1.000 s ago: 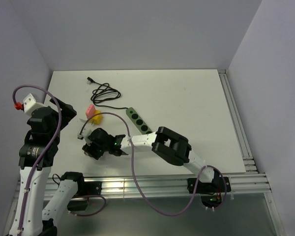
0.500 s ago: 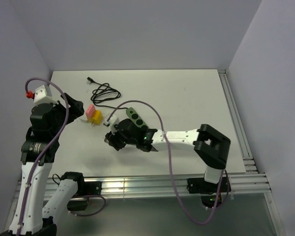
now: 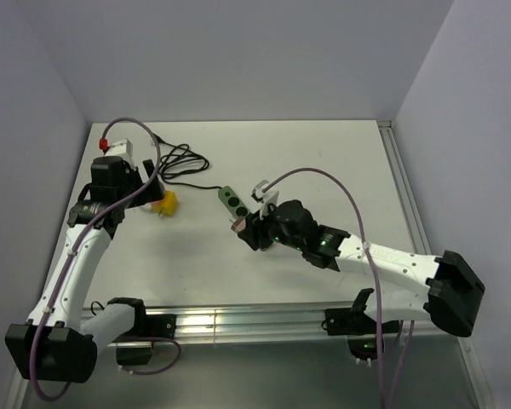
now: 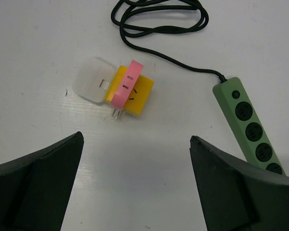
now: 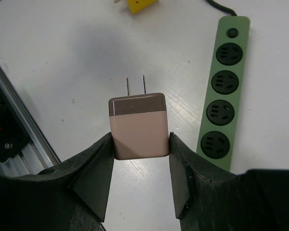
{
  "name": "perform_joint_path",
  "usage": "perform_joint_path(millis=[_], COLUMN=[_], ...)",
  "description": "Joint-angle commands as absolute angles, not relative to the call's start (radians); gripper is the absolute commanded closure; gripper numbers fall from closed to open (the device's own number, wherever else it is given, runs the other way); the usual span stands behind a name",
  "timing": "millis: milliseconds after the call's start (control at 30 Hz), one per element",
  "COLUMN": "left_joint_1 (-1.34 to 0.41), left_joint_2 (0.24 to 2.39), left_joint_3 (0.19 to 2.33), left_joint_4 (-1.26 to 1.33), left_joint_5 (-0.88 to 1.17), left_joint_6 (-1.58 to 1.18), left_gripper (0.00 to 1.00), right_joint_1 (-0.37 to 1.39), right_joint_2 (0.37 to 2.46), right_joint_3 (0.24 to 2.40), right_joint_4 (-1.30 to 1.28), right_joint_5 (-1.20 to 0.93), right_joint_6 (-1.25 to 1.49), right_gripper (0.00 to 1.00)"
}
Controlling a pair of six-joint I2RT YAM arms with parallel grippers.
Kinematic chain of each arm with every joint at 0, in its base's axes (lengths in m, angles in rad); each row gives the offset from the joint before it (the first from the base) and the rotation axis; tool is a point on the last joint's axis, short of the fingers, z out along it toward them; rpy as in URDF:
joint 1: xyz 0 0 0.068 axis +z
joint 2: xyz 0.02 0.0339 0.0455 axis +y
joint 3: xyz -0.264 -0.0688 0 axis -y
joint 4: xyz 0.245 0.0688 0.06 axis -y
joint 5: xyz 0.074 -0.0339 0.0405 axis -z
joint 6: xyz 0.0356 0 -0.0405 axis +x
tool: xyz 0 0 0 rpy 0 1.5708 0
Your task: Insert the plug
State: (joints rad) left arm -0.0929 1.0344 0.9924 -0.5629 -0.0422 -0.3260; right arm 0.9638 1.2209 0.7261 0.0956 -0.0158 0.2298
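The plug (image 5: 137, 126), its two prongs pointed to 12 o'clock in the right wrist view, is gripped between the fingers (image 5: 94, 168) of the right gripper (image 5: 139, 144) over the white table (image 3: 324, 170), and the green power strip (image 5: 223, 96) is seen at its 3 o'clock. The left gripper (image 4: 136, 142) is held wide open over the table, and the black cable (image 4: 159, 30) and the cluster of adapters (image 4: 130, 91) are seen at its 12 o'clock.

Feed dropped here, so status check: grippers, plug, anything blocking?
Right gripper shut on brown plug, prongs out, beside green power strip, not inserted. Left gripper open over yellow-pink adapters. Strip sockets empty.
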Motion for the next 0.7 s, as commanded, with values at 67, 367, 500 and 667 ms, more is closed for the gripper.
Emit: perform_joint_path(millis=[67, 367, 500, 667], left_joint_1=[-0.094, -0.095, -0.094, -0.094], left_joint_2=[1.091, 1.242, 1.31, 1.385], left_joint_3=[0.954, 0.89, 0.884, 0.913], left_joint_4=[-0.462, -0.351, -0.33, -0.308], left_joint_5=[-0.055, -0.075, -0.101, -0.117], left_joint_6=[-0.226, -0.213, -0.21, -0.186], left_gripper=[0.07, 0.07, 0.05, 0.03], right_joint_1=[0.911, 0.884, 0.877, 0.871], right_joint_2=[1.08, 1.042, 1.02, 0.994], right_joint_3=[0.664, 0.603, 0.575, 0.571], right_joint_4=[0.143, 0.205, 0.227, 0.226], right_joint_5=[-0.076, -0.149, -0.166, -0.175], right_joint_6=[0.256, 0.281, 0.284, 0.282], right_gripper=[1.0, 1.0, 1.0, 1.0])
